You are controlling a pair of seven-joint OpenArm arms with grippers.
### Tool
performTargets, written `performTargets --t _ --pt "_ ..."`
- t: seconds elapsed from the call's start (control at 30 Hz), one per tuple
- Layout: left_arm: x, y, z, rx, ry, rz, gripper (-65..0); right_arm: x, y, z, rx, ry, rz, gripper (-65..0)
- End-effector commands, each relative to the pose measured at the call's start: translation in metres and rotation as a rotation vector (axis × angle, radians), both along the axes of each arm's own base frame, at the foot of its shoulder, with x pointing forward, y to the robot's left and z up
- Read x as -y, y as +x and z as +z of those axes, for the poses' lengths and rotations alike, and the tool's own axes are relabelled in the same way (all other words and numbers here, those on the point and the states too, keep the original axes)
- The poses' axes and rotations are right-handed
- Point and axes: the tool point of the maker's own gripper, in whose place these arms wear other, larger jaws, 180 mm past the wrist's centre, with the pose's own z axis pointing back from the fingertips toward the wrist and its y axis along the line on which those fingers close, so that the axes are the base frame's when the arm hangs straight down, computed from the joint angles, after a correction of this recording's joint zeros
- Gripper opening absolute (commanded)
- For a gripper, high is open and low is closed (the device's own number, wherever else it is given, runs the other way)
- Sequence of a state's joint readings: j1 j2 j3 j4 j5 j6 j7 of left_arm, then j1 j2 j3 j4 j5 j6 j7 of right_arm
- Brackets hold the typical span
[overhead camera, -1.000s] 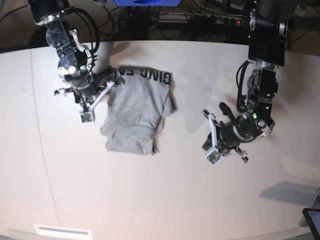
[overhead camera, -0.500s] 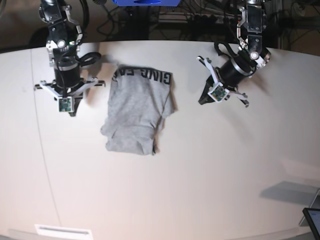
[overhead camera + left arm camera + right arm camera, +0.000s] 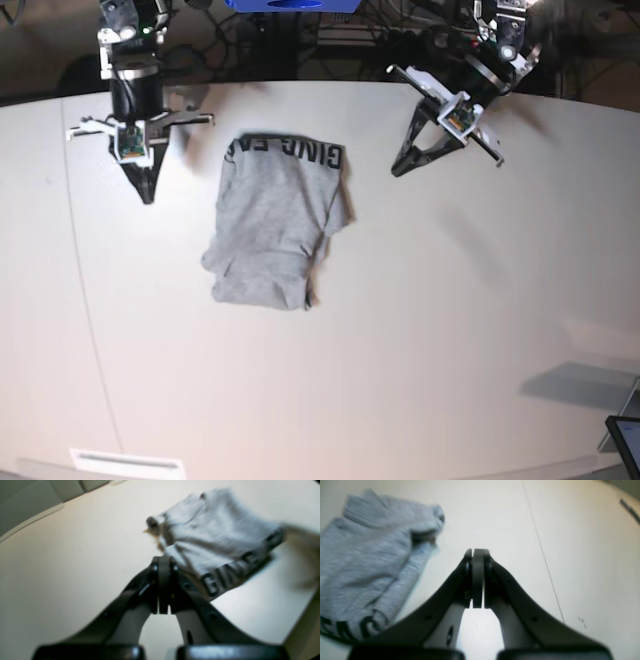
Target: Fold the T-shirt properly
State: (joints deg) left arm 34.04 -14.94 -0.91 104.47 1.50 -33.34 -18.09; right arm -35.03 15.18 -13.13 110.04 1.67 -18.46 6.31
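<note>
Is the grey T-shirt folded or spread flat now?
Folded: the T-shirt lies as a narrow layered bundle, lettering only along its top edge, no sleeves spread out.

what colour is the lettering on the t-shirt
Black, on the heather-grey T-shirt; clearest in the base view.

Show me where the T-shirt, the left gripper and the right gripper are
T-shirt point(image 3: 272, 225), base view, middle of the grey fabric.
Left gripper point(image 3: 163, 562), left wrist view, tips of the closed jaws.
Right gripper point(image 3: 477, 553), right wrist view, tips of the closed jaws.
</note>
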Motion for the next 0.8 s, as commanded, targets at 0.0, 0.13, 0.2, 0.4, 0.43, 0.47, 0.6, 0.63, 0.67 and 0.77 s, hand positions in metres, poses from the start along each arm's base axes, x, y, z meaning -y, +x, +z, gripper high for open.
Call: performTargets --t 0.0,0.13,0.2,0.4,0.43,0.47,0.6,0.63,0.67,0.77 --pt "0.0 -0.004 0.012 0.039 -0.034 -0.008 -65.0 0.002 -0.003 0.016 0.075 -0.011 0.008 -65.0" --pt "0.0 -0.027 0.008 0.007 -0.064 -0.015 -65.0 0.008 -0.024 0.027 0.15 -0.027 0.009 -65.0" --pt "-0.006 -0.039 0.006 -0.003 -0.043 -0.013 -65.0 0.007 -0.039 0.024 0.132 -0.03 0.019 -65.0" --pt "0.001 -0.08 -0.018 -0.072 0.081 -0.086 -65.0 0.007 -0.079 0.002 -0.001 -0.024 0.017 -65.0" --pt "0.002 -0.086 -0.022 -0.091 0.089 -0.089 -65.0 0.006 -0.085 -0.001 -0.022 -0.023 0.016 -65.0" --pt "0.003 -0.09 -0.024 -0.103 0.094 -0.093 -65.0 0.006 -0.091 -0.004 -0.04 -0.023 0.016 -65.0" --pt "0.006 -0.109 -0.031 -0.161 0.09 -0.103 -65.0 0.007 -0.115 -0.014 -0.117 -0.023 0.016 -65.0" --pt "0.007 -0.113 -0.032 -0.172 0.089 -0.104 -65.0 0.007 -0.12 -0.016 -0.134 -0.022 0.016 -65.0" --pt "0.009 -0.118 -0.033 -0.186 0.081 -0.109 -65.0 0.007 -0.127 -0.018 -0.155 -0.022 0.016 -65.0" --pt "0.017 -0.131 -0.035 -0.221 0.063 -0.131 -65.0 0.007 -0.142 -0.022 -0.203 -0.022 0.016 -65.0"
